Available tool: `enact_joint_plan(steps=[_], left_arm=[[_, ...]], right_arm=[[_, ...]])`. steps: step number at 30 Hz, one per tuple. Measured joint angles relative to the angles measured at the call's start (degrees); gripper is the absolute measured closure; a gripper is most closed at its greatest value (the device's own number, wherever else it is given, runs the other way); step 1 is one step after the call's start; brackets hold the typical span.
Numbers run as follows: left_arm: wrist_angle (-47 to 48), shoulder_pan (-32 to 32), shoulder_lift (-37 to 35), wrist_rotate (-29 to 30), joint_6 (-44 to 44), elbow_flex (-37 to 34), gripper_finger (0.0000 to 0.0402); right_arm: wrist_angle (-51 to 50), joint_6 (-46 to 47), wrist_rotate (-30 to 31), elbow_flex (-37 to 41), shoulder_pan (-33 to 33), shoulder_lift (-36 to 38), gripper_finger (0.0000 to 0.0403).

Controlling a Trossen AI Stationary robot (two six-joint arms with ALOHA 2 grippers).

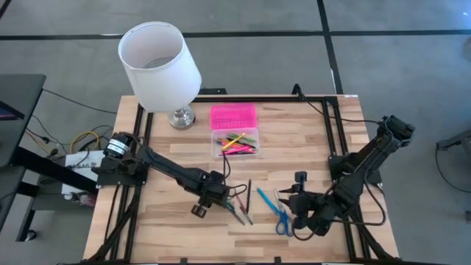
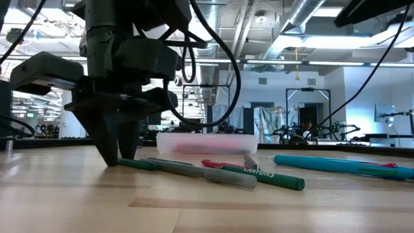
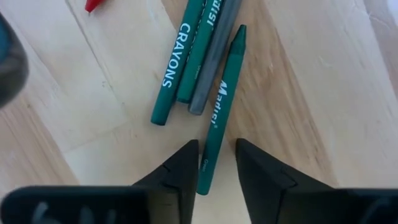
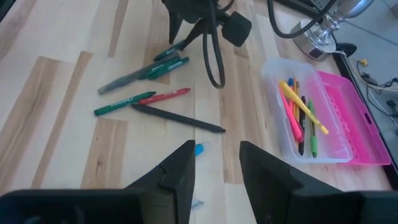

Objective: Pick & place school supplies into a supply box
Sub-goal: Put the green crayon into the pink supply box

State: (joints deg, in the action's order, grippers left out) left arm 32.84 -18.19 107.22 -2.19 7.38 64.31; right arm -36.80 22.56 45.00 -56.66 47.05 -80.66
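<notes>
My left gripper [image 3: 216, 149] points down at the table's near middle, open. Its fingers stand on either side of one end of a green crayon [image 3: 221, 106]. That crayon lies flat beside two more green crayons [image 3: 177, 56] and a grey one [image 3: 214, 56]. A black pencil [image 4: 177, 117], a red crayon [image 4: 165, 95], a teal pen [image 1: 266, 200] and blue-handled scissors [image 1: 283, 219] lie to their right. The supply box [image 1: 235, 143] stands open farther back, pink lid [image 1: 233, 115] laid flat, with several pens inside. My right gripper [image 4: 217, 171] hovers open above the scissors. My left gripper comes from above, its fingers lying across the green crayon's end [image 3: 207, 174]. One finger [image 3: 186, 168] stands right against the crayon's side, and a gap shows at the other; whether it touches I cannot tell. The crayon lies flat on the table.
A white lamp [image 1: 158, 66] with a metal foot stands at the far left of the table, next to the box. Black frame rails [image 1: 327, 110] run along the table's sides. Bare wood lies between the crayons and the box.
</notes>
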Motion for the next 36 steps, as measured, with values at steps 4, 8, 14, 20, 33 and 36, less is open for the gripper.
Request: enact_joint_plan(steps=[4,8,14,20,33,36], left_arm=[[0.1,0.3,0.0,-0.3,0.1,0.0,0.0342],[0.2,0.3,0.0,-0.3,0.1,0.0,0.037],[0.9,0.2,0.0,-0.3,-0.5,0.0,0.0384],[1.1,-0.8,0.0,0.4,-1.4,0.0,0.0376],[7.5,-1.9,0.3,-1.5,-2.7,2.8,0.0382],[9.8,-1.8,0.3,-1.2,-2.7,4.4,0.0384]], right_arm=[[0.0,0.0,-0.1,0.0,0.1,0.0,0.0282],[0.0,0.0,-0.1,0.0,0.2,0.0,0.0282],[0.0,0.0,-0.1,0.0,0.2,0.0,0.0282],[0.0,0.0,-0.1,0.0,0.2,0.0,0.0282],[-0.3,0.0,-0.1,0.0,0.1,0.0,0.0282],[-0.3,0.0,-0.1,0.0,0.1,0.0,0.0282]])
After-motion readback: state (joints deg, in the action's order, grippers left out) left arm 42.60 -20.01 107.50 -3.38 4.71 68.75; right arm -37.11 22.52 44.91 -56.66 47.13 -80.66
